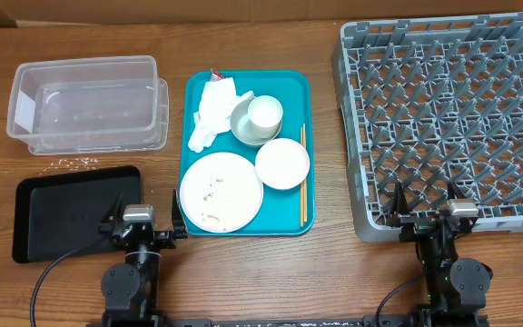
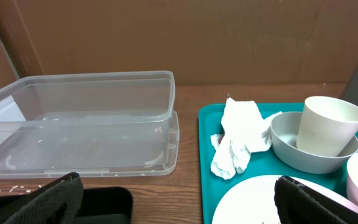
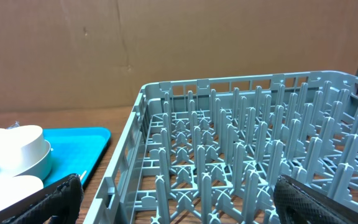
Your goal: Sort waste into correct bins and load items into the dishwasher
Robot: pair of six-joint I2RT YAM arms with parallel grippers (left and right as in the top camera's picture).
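Left claw (image 1: 145, 212) and right claw (image 1: 425, 206) gape wide; cup (image 1: 265, 113) partly masks grey bowl (image 1: 242, 129).

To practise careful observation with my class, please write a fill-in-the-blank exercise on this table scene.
1. The white cup stands inside the ____ bowl.
2. The crumpled napkin lies on the ____ tray.
3. The dish rack holds ____ dishes.

Missing words: grey, teal, no.

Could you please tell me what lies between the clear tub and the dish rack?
The teal tray, carrying napkin, plate, cup, grey bowl and white bowl, as the overhead view shows.
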